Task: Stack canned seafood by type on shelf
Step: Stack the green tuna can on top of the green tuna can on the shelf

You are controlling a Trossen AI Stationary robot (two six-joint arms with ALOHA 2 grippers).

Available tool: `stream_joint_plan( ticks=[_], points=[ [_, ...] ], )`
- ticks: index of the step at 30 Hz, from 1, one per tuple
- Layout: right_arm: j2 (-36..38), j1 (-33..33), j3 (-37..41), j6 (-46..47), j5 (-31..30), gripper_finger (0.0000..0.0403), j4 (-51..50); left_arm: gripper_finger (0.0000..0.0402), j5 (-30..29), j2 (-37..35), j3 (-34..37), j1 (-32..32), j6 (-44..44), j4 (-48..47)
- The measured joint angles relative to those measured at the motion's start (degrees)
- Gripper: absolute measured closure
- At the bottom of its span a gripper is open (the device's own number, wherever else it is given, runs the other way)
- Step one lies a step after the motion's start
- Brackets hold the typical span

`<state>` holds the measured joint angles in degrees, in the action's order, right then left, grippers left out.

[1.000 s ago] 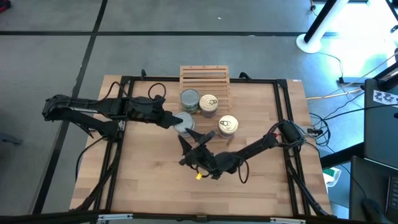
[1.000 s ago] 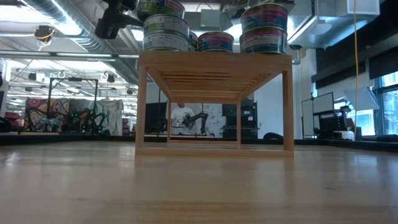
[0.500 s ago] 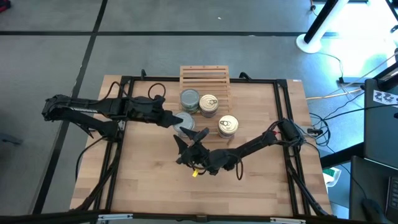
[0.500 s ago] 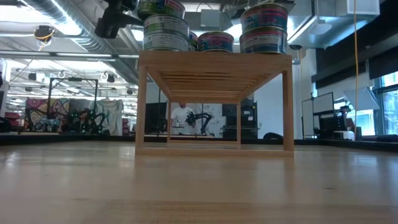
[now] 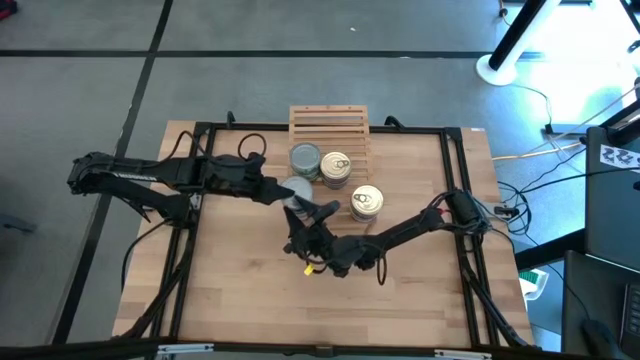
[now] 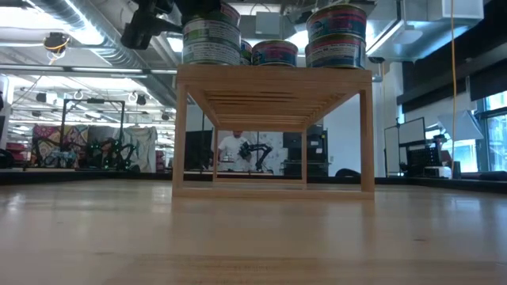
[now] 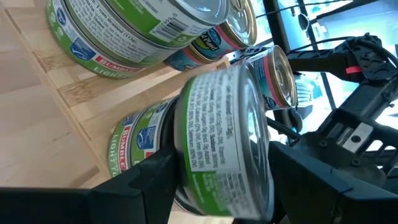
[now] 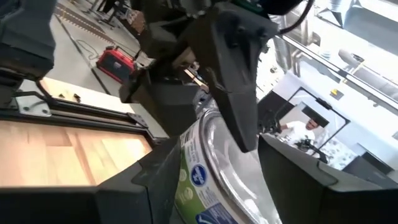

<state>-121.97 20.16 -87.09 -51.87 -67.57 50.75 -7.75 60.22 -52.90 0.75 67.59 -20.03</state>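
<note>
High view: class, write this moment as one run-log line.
left hand: shut on grey-top can | can: over stack on shelf | right hand: open, beside can

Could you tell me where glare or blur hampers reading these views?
High view: blown-out white glare on the floor at upper right; the cans on the shelf stay readable. Left wrist view: the green-labelled tin in the left gripper is close and soft-edged. Right wrist view: bright windows wash out the background.

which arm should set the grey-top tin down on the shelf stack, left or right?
Left. The left gripper already clamps the grey-top tin at the shelf edge. The right gripper sits beside it, fingers spread.
</note>
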Motion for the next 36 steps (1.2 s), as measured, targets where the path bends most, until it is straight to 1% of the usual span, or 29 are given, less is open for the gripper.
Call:
stream_joint_plan(
  ticks=[6, 12, 21, 29, 36],
  points=[
    [0.00, 0.07, 0.00, 0.00, -0.20, 0.0187, 0.05, 0.0167, 1.76, -1.13, 0.00, 0.00, -0.01, -0.78],
    [0.00, 0.04, 0.00, 0.00, -0.38, 0.0187, 0.08, 0.0167, 1.90, -2.88, 0.00, 0.00, -0.37, -1.01],
    [0.00, 0.07, 0.00, -0.05, -0.38, 0.0187, 0.06, 0.0167, 3.19, -3.54, 0.00, 0.00, 0.00, -7.01],
    [0.00, 0.22, 0.00, -1.10, -0.38, 0.0187, 0.08, 0.0167, 3.85, -3.54, 0.00, 0.09, -0.02, -6.99],
    [0.00, 1.72, 0.00, -2.30, -0.23, 0.0187, 1.57, 0.0167, 3.91, -3.54, 0.00, 0.09, -0.04, -5.24]
  ],
)
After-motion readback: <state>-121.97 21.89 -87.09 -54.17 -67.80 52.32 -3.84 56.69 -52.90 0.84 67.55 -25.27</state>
